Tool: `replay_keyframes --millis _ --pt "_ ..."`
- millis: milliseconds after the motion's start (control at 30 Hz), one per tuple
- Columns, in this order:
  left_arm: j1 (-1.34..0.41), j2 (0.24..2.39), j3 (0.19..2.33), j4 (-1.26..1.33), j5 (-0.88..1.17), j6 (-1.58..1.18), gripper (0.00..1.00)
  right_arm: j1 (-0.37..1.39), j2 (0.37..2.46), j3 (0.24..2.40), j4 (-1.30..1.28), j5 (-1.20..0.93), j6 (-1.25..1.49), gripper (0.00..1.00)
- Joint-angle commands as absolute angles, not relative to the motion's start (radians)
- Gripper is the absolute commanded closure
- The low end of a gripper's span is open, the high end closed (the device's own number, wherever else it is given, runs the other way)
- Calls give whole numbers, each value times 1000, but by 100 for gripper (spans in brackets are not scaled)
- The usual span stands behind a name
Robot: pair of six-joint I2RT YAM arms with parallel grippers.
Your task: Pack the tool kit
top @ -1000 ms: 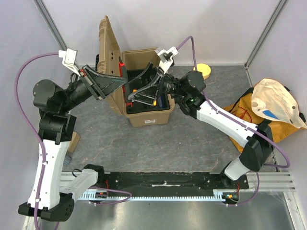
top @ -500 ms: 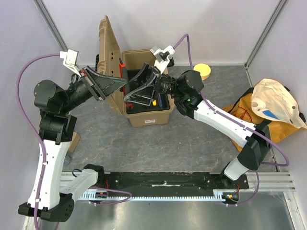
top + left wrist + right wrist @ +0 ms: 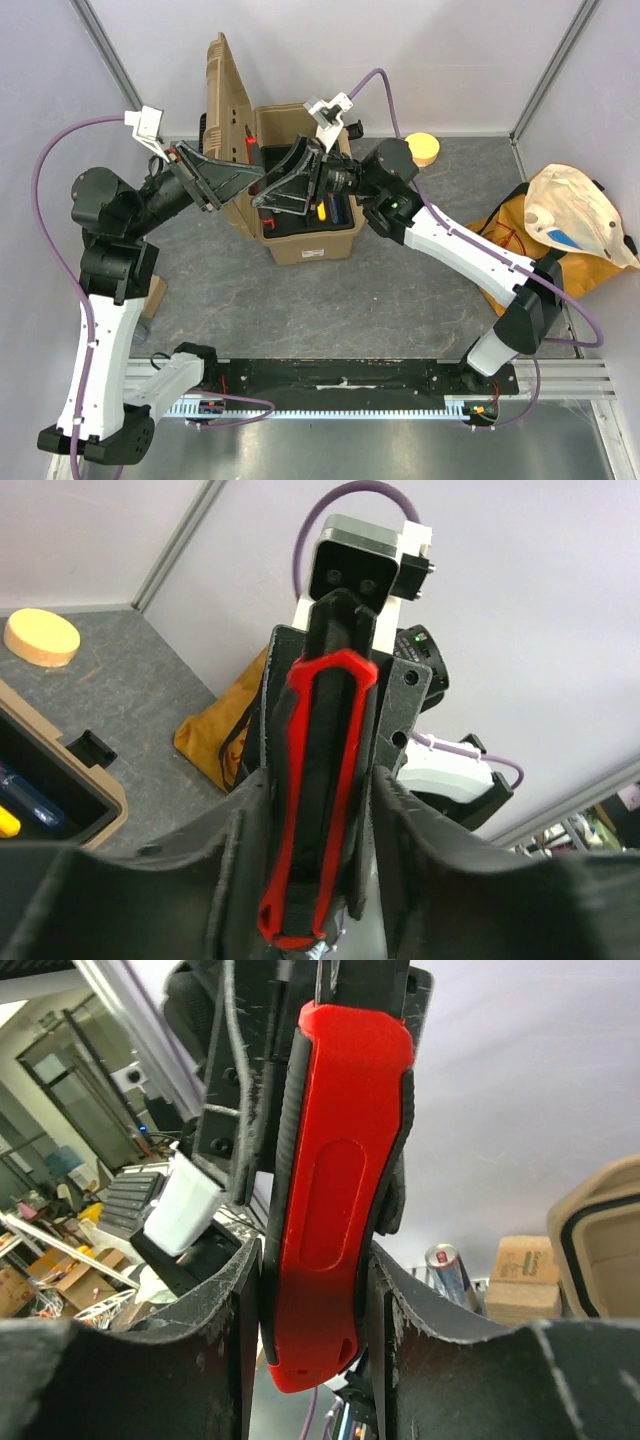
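The tan toolbox [image 3: 310, 245] stands open at the table's back, its lid [image 3: 222, 110] upright on the left. Yellow [image 3: 321, 212] and blue [image 3: 341, 212] tools lie in its black tray. My left gripper [image 3: 258, 180] and right gripper [image 3: 262, 198] meet tip to tip over the box's left side. A red-and-black tool handle [image 3: 320, 780] sits between the left fingers [image 3: 230, 850]. The same red handle [image 3: 335, 1190] is pressed between the right fingers [image 3: 235, 1310]. In the top view the fingers mostly hide it.
An orange-yellow fabric bag [image 3: 505, 240] with a cream bag [image 3: 580, 215] on it lies at the right. A yellow disc [image 3: 423, 148] sits to the right of the box and also shows in the left wrist view [image 3: 42, 637]. A small brown block [image 3: 155, 295] lies by the left arm.
My right gripper has moved left over the toolbox until its fingers close round the red handle at the left gripper's tip. The left arm has barely moved.
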State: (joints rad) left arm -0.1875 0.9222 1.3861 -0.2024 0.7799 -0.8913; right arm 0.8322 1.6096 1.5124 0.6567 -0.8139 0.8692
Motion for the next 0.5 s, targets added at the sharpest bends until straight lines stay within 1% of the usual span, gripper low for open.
replay_keyframes --millis 0,67,133,267,467 --pt "-187 902 1445 -308 712 -792 44 834 1595 1633 302 -720 656 85" --pt "-189 899 1485 -426 652 -720 38 835 1577 1649 160 -616 568 85" --pt "-189 900 1523 -532 579 -657 35 833 1553 1643 60 -505 505 86" --pt "-187 904 1589 -670 427 -572 34 830 1543 1631 -76 -284 436 85" --pt "-187 888 1621 -747 292 -517 33 828 1643 1651 -213 -31 400 85"
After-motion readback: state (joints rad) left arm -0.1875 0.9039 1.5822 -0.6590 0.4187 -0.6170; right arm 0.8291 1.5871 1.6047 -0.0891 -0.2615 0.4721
